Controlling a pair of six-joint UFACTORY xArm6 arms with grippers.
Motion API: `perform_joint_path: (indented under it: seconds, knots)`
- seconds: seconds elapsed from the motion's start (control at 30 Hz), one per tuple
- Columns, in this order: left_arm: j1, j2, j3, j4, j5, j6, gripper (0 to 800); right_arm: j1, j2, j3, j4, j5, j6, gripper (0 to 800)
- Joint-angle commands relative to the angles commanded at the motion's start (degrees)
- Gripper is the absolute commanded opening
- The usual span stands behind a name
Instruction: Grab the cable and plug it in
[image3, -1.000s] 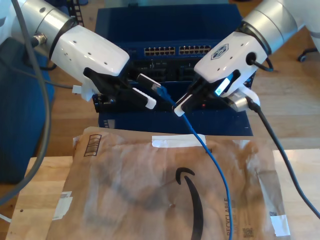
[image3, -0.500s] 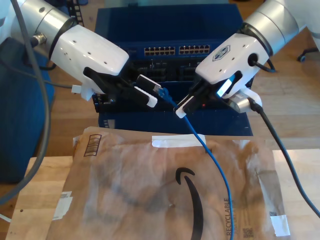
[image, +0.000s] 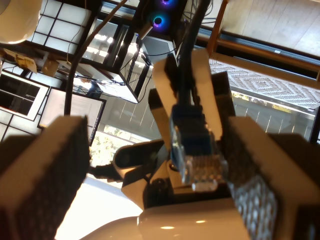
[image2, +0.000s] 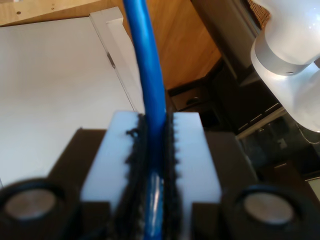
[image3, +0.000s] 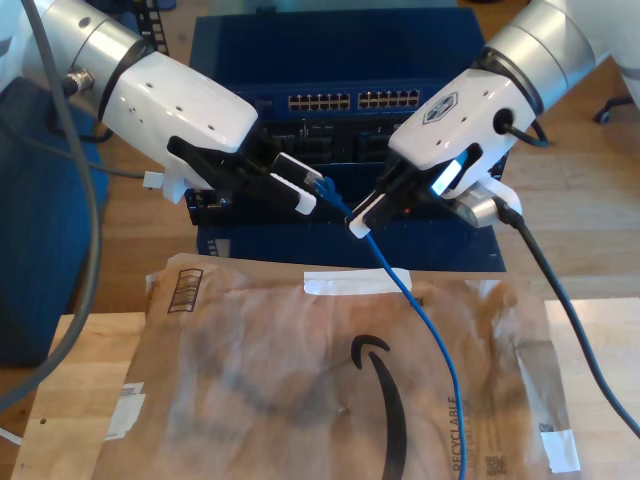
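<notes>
My second gripper at exterior view's centre pinching the cable, my first gripper spread around its plug, both angled inward before the blue rack

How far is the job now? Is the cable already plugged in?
Done: the cable is grabbed; my second end effector is clamped on it behind the plug.
In hand: the plug sits between the open fingers of my first end effector, apparently for a handover.
Left: the plug hangs in the air in front of the switch, so it is not yet in any port.
</notes>
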Motion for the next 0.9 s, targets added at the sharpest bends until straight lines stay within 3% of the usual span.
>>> perform_joint_path:
  seconds: [0.47, 0.9]
  knots:
    - [0.0, 0.0, 0.6, -1.3, -0.4, 0.2, 322, 0.0, 0.1, 0.0, 0.1, 0.0, 0.0, 19]
    - [0.5, -0.3, 0.7, -1.2, -2.5, 0.2, 147, 0.0, 0.4, 0.0, 0.1, 0.0, -0.1, 19]
